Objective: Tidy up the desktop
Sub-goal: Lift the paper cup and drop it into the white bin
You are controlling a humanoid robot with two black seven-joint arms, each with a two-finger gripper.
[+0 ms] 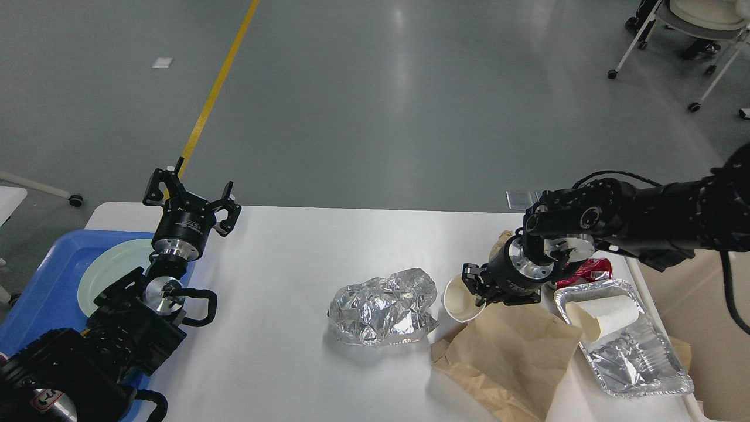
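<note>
Blue tray with a pale plate sits at the desk's left end, likely the drop-off for dishes. Left gripper hovers over it, fingers spread wide, empty. Crumpled foil lies mid-desk. Right gripper is clamped on the rim of a white paper cup, tipping it off the desk beside the brown bag, probably to bin it.

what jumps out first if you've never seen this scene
The crumpled ball of shiny silver foil in the middle of the white rectangular desktop catches the eye first. Just right of it, the right gripper is closed on a tilted white paper cup, above a wrinkled brown paper bag. Far left, the left gripper hangs open over a blue plastic tray.
</note>
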